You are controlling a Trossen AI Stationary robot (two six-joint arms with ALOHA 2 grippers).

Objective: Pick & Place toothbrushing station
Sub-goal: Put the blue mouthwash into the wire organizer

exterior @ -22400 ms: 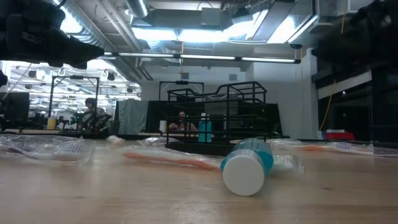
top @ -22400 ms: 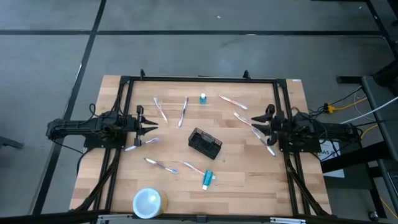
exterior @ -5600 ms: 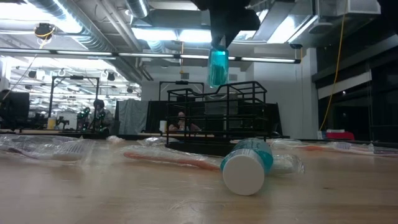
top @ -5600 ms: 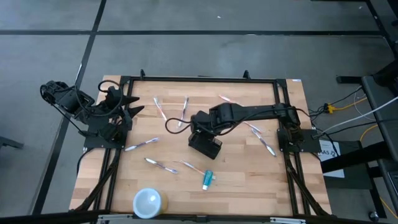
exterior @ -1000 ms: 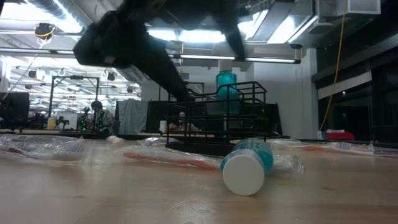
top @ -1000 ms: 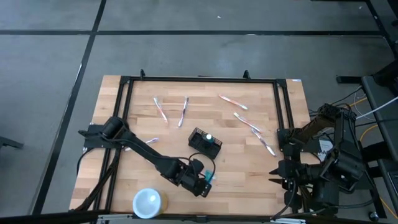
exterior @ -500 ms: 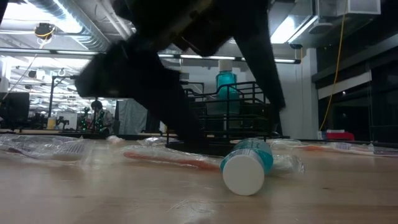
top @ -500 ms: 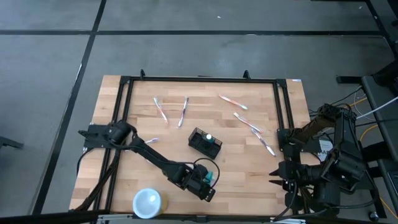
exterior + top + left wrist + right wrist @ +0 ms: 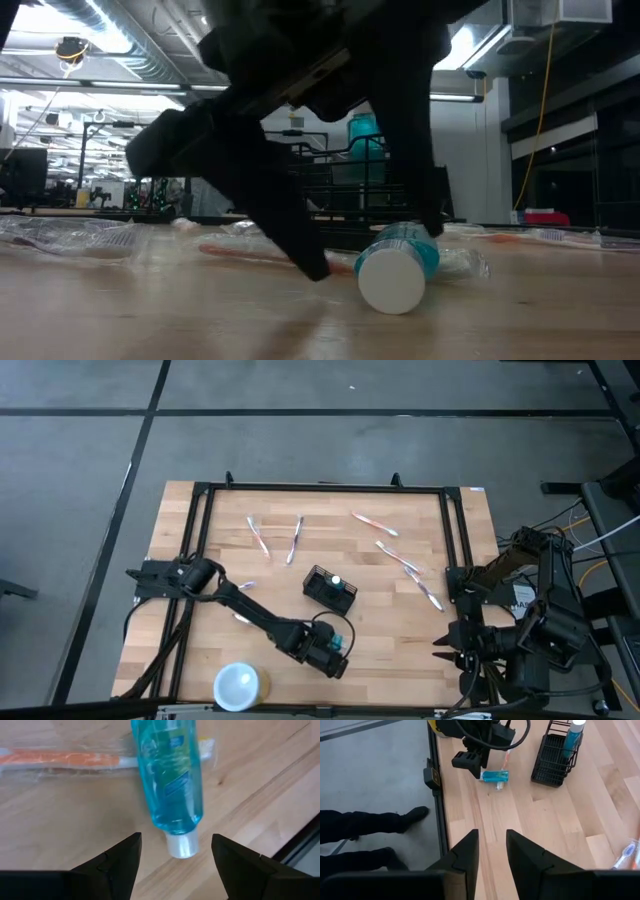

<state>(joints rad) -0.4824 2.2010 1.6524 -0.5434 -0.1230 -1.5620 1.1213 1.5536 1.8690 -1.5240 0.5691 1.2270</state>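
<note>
The toothbrushing station [image 9: 329, 590] sits near the middle of the wooden counter [image 9: 420, 640] — a small black caddy of open wire mesh, rectangular, set at a slight angle to the counter's edges. From the right wrist view its thin vertical bars and compartments show clearly, and one blue bottle with a white cap [image 9: 571, 737] stands upright in one compartment.

The left claw [image 9: 333, 648] is down low over a second blue bottle [image 9: 169, 775] that lies on its side with its white cap toward the camera; the claw's fingers [image 9: 120, 862] are spread wide on either side of the cap, not touching it. An orange toothbrush in clear wrap [image 9: 65, 760] lies just beside the bottle.

The right claw [image 9: 489, 851] hangs high over the counter's right part, well apart from the caddy, its fingers partly parted and gripping nothing.

A round white cup [image 9: 238, 685] stands near the front left corner.
</note>
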